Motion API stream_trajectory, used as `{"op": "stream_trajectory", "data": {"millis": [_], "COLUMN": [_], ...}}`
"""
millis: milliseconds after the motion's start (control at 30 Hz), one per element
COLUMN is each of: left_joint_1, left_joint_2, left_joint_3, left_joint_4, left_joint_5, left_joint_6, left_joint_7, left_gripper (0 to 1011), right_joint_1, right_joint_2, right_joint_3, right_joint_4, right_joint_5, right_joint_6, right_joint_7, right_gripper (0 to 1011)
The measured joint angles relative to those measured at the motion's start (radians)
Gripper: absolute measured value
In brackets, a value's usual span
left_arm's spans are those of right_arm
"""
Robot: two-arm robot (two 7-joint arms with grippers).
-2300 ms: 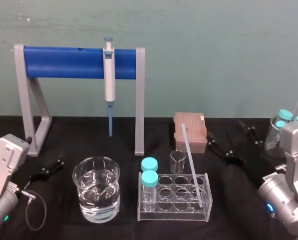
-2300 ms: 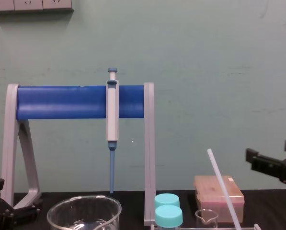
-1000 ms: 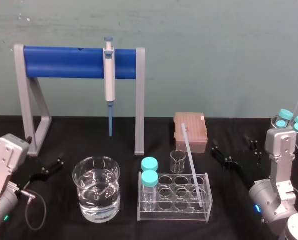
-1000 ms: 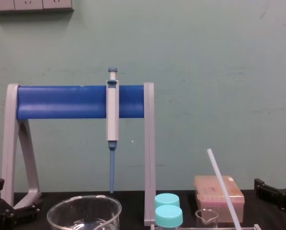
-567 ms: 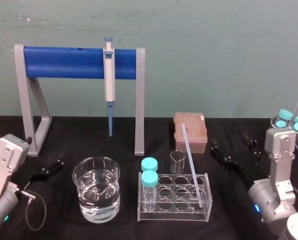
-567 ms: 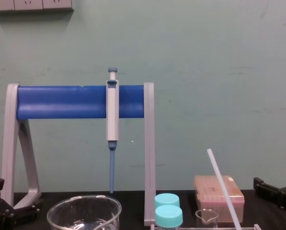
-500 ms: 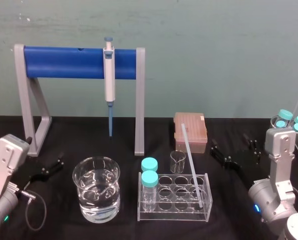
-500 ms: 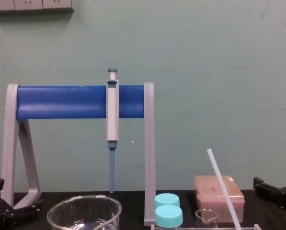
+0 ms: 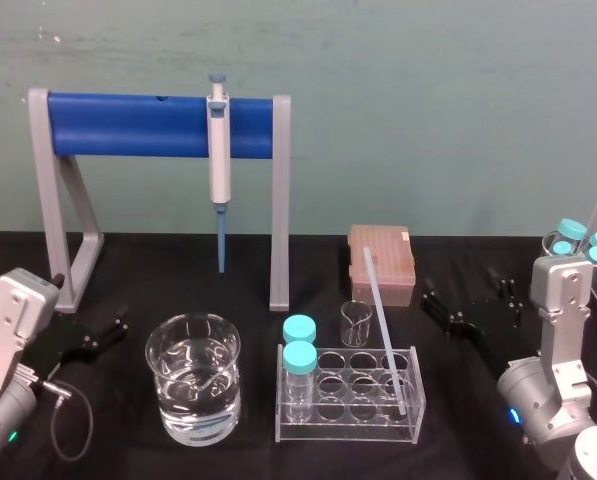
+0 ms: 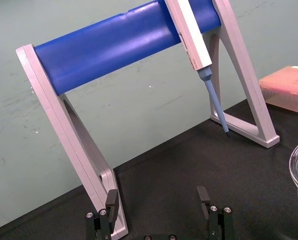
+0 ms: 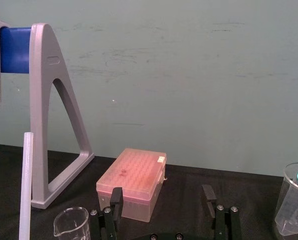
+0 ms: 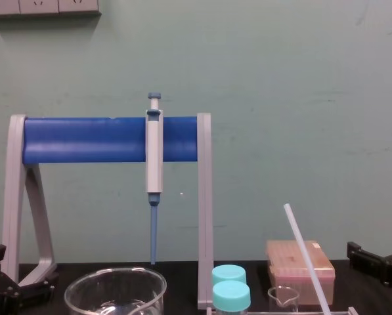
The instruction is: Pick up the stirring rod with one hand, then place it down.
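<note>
Right wrist view: we find the right gripper [image 11: 161, 196] with its fingers [image 11: 116, 196] apart and empty, low over the desk [image 9: 178, 290], near the stirring rod [image 9: 383, 330] and to its right. The rod leans in the clear rack [image 9: 348, 428], alongside two teal-capped tubes [image 9: 299, 358]. The large beaker [image 9: 193, 385] holds clear liquid. The left gripper [image 10: 157, 197] is parked at the desk's left, its fingers apart and empty.
</note>
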Motion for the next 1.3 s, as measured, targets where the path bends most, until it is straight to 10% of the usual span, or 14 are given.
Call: {"op": "stream_trajectory", "data": {"millis": [1300], "left_joint_1": [0.000], "left_joint_2": [0.000], "left_joint_3": [0.000], "left_joint_4": [0.000], "left_joint_5": [0.000], "left_joint_6": [0.000], "left_joint_7": [0.000], "left_gripper": [1005], "right_joint_1": [0.000], "right_joint_2": [0.000], "right_joint_3": [0.000], "right_joint_4": [0.000], "right_joint_5": [0.000], "right_joint_6": [0.000], "right_joint_7": [0.000], "right_gripper": [1000]}}
